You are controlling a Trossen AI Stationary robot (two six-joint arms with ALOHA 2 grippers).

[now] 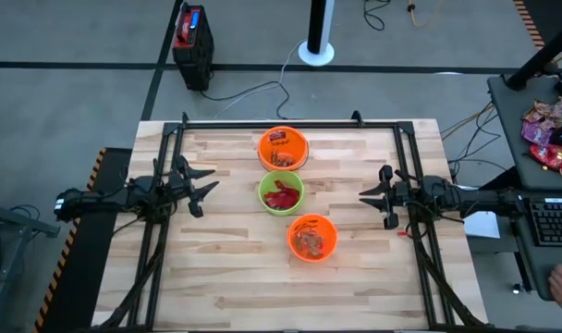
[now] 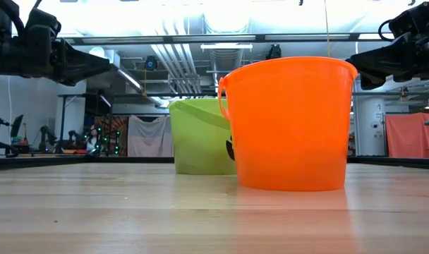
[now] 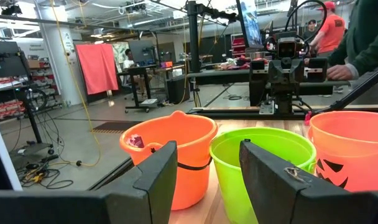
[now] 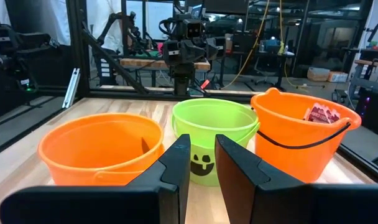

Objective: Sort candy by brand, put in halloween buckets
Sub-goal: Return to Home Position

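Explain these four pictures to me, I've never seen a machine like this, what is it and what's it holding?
It is a robot with two dark arms at a wooden table. One picture looks down from above, one looks level across the tabletop, and two come from cameras on the wrists. The left arm and right arm wait at the sides, the left jaws part open, the right nearly shut, holding nothing. Between them, holding candy: the far orange bucket, green bucket, near orange bucket.
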